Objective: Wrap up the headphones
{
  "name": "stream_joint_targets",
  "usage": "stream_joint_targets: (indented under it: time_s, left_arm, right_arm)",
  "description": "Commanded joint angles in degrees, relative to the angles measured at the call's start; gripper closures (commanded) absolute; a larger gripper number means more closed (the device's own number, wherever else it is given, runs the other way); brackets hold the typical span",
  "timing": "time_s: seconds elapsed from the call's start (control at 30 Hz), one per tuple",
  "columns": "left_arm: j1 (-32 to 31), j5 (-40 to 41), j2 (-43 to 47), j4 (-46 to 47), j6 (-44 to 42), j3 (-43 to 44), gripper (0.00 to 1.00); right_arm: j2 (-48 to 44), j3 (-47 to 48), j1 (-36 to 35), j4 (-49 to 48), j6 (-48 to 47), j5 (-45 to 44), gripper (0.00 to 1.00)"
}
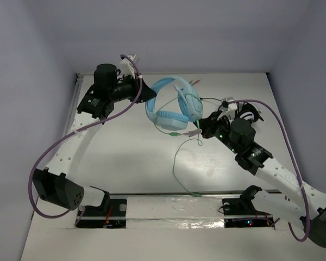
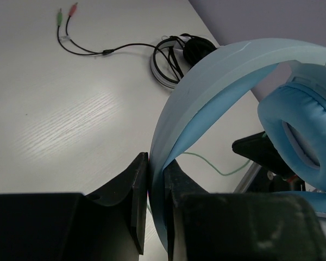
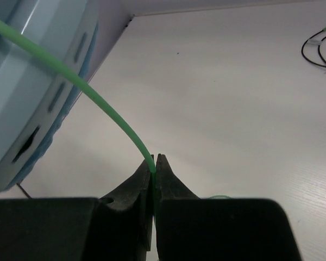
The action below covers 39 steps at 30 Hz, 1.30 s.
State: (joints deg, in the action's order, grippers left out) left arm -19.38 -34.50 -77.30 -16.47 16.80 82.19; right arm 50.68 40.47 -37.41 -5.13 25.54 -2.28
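**A:** How do the headphones look, and where are they?

**B:** Nearest, the thin green cable [image 1: 175, 163] loops across the table [image 1: 125, 157] towards its near edge. Farther back, above mid-table, hang the headphones [image 1: 168, 117]: light blue, with a wide headband and padded earcups.

**A:** And the right arm?

**B:** It reaches in from the near right. The right gripper [image 3: 154, 163] is pinched tight on the green cable, just right of the earcups.

**A:** The left?

**B:** It stretches to the far left. The left gripper [image 2: 156, 163] is closed to a narrow gap and clamps the headband. Smaller black-and-white headphones [image 1: 246, 113] lie at the far right.
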Motion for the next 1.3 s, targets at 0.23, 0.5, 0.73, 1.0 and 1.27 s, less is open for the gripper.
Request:
stream_joint_targets:
  time_s: [0.23,0.5,0.73,1.0,1.27]
  left_arm:
    - [0.13,-13.74,3.38,9.08,7.10,-1.87,1.00]
    - [0.13,-16.12,3.56,9.61,9.48,-0.54,1.00]
    - [1.18,-15.61,4.26,14.10,15.80,1.47,1.00]
    - [1.18,-12.70,4.44,19.71,21.26,2.97,1.00]
    - [1.71,-9.62,3.38,22.09,23.81,4.82,1.00]
  right_arm:
    - [3.37,6.21,0.32,-3.48,-5.59,-5.10,0.79]
    - [6.89,4.27,0.32,-10.69,-5.15,-2.20,0.68]
    - [9.70,-2.75,1.37,-21.83,-2.08,4.39,0.61]
    - [18.04,-5.57,1.90,-31.60,2.40,7.46,0.49]
    - [25.88,-8.92,1.90,-40.23,6.45,10.37,0.37]
